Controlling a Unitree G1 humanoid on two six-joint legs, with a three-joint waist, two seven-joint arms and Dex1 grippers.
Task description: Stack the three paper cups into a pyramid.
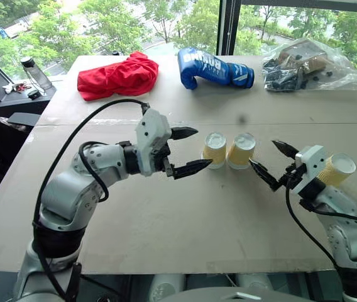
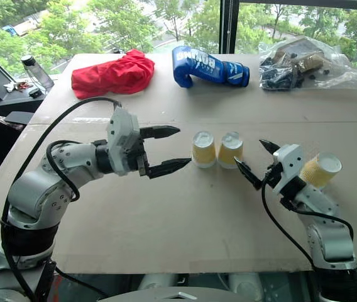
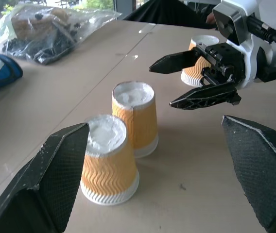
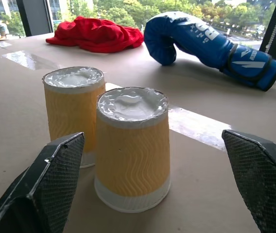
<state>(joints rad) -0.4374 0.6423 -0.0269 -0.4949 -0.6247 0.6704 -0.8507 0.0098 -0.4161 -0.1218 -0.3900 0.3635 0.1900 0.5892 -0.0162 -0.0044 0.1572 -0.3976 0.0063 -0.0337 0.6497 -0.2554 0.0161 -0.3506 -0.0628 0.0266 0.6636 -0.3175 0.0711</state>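
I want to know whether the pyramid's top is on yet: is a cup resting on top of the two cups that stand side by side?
No: the two upside-down cups have bare white bases, and the third cup stands apart behind the right gripper.

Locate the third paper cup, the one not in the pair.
The third paper cup stands upside down on the robot's right side of the table, just behind the right hand, apart from the two paired cups.

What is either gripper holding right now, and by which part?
Nothing. The left gripper and right gripper both have open jaws, flanking two upturned cups without touching them. The third cup stands free behind the right wrist.
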